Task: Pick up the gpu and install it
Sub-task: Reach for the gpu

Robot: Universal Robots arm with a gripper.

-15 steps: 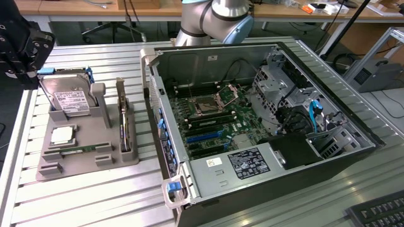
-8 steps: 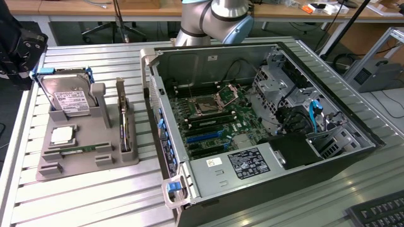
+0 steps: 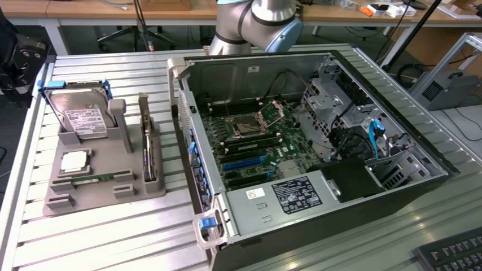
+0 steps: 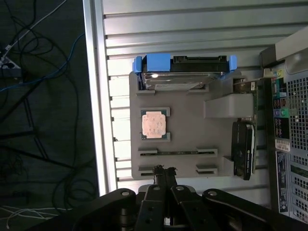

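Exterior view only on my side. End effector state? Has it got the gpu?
Observer: No. The end effector is shut with nothing held in it.
Operator: Where is it pointing?
Observer: In the wrist view its tips line up with the end of the tray by the memory stick. That is the end opposite the hard drive. The tips are apart from the gpu, which stands in its slot.
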